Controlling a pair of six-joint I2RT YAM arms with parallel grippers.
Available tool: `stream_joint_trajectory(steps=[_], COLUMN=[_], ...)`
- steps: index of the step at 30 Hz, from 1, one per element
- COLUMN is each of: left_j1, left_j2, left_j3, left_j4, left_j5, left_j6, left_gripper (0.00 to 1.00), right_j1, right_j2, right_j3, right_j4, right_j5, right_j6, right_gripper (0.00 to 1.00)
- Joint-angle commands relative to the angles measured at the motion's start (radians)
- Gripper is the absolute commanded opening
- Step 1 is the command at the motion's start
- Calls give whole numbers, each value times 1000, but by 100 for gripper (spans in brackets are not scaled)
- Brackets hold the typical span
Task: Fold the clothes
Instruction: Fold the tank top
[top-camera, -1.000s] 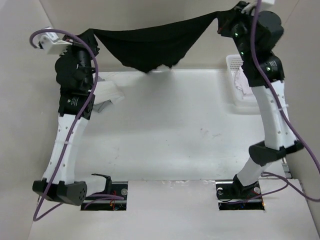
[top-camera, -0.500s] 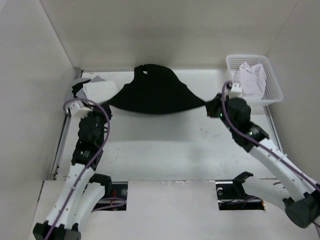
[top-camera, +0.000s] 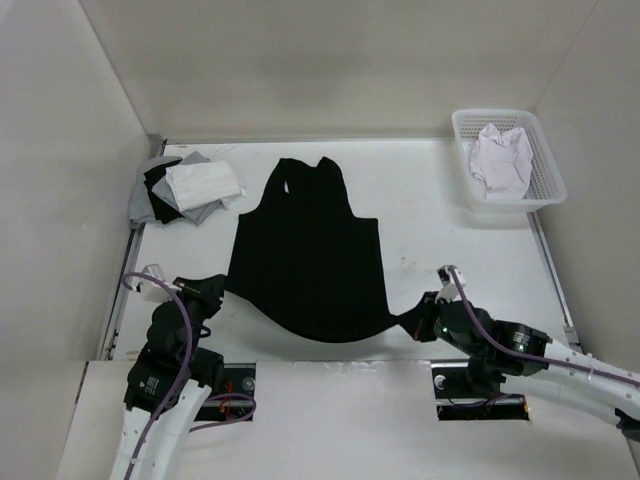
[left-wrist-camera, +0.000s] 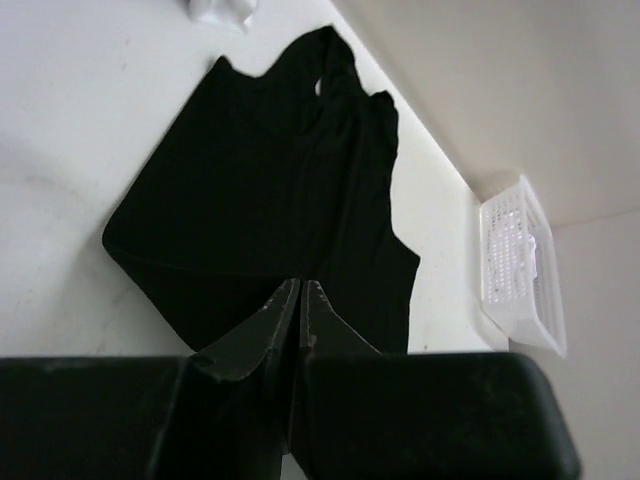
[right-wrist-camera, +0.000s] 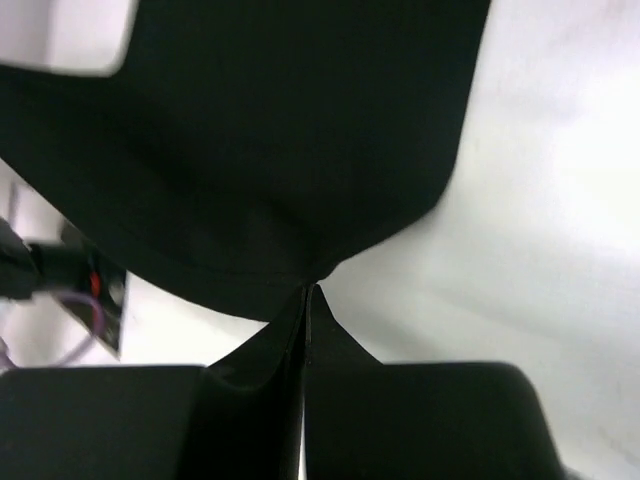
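Because the plain black shirt-like garment of soft fabric (top-camera: 305, 260) is limp, light and has no stiffness of its own, I judge it will sag and crease wherever it is not held. It is best taken by its corners or edges, two points at once, and laid over rather than pushed. Seen from the middle of the white table (top-camera: 450, 240), a loose pile of grey, white and black cloth garments (top-camera: 190, 188) lies at 10 o'clock, apart from the work. At 8 o'clock the left gripper (top-camera: 208, 289) has its jaws pinched together on the hem's left corner, and the left wrist view shows the dark fingers meeting with the cloth spreading away beyond them. The garment lies spread flat across the table's middle, its small neck opening and straps toward 12 o'clock and its hem toward 6 o'clock, curving between the two pulled corners. Its surface looks matt and mostly smooth. At 5 o'clock the right gripper (top-camera: 415, 322) is likewise clamped tight on the hem's right corner. At 2 o'clock a white plastic mesh basket (top-camera: 510, 203) holds a crumpled white cloth (top-camera: 500, 155), well apart from the black fabric.
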Motion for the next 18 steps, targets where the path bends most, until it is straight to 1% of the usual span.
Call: stream_joint_trajectory(steps=[1,3,4,6,7,8,9,10,11,12,13,14,17,18], left_j1=[0,19,28,34,36,39,43,53,63,73,83,103,152,160], left_j2=[-11,34,77,202,277,377,440,541,672,786,868,984,1300,1424], left_j3=[41,42,39,35,32,35,44,59,91,139,176,237,457,580], left_j4=[-108,-52,6,176,267,392,469,575,685,756,804,861,956,958], left_j5=[-10,-39,-48,-57,-62,-62,-68,-89,-100,-114,-120,-125,-107,-94], left_j6=[-89,-72,-53,-13,-6,-6,-2,6,17,26,36,46,35,41], left_gripper=[2,2,2,2,2,2,2,2,2,1,1,1,1,1], right_j1=[110,120,80,-58,-145,-234,-302,-387,-466,-529,-578,-618,-719,-745], right_j2=[39,127,183,311,377,440,491,563,644,730,811,897,1140,1216], right_j3=[44,101,133,193,219,243,262,292,341,398,462,537,780,865], right_j4=[-74,-28,12,136,225,318,391,476,539,587,621,635,640,625], right_j5=[123,169,172,124,67,0,-51,-118,-178,-225,-260,-285,-326,-340], right_j6=[159,100,39,-107,-176,-234,-268,-298,-312,-316,-318,-322,-323,-315], right_gripper=[0,0,0,0,0,0,0,0,0,0,0,0,0,0])
